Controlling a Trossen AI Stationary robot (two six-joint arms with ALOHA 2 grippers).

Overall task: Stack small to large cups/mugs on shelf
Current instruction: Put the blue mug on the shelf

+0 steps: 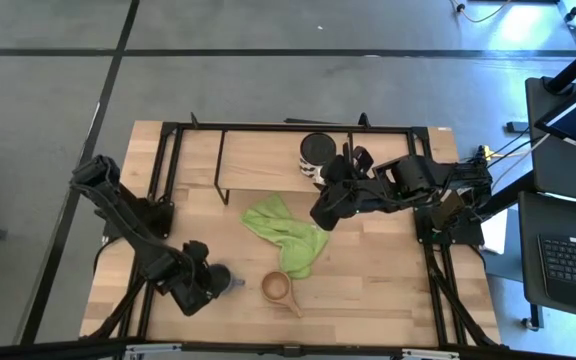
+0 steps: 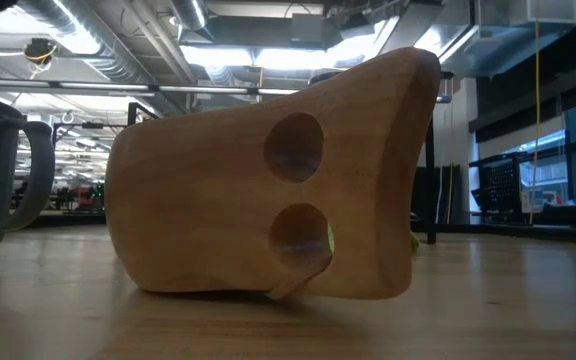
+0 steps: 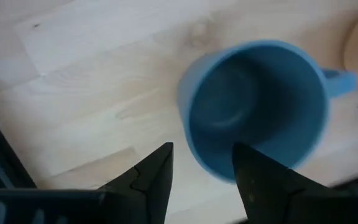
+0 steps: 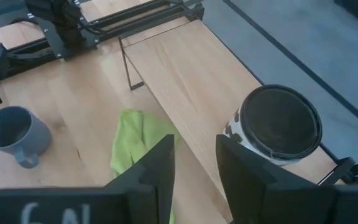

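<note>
The grey-blue mug (image 1: 226,280) stands upright on the tabletop near the front left, and it also shows in the left wrist view (image 3: 253,112). My left gripper (image 1: 208,284) (image 3: 202,163) is open just over the mug, its fingertips either side of the mug's nearest wall. The small wooden cup (image 1: 278,288) (image 2: 268,180) stands on the table to the right of the mug. The large steel mug (image 1: 317,152) (image 4: 279,124) stands on the wooden shelf (image 1: 258,160). My right gripper (image 1: 321,214) (image 4: 197,163) is open and empty in front of the shelf, near the steel mug.
A green cloth (image 1: 288,232) lies crumpled on the table between the shelf and the wooden cup, below my right gripper. Black frame rails (image 1: 163,170) run along the table's sides. The shelf's left part (image 4: 185,62) is bare.
</note>
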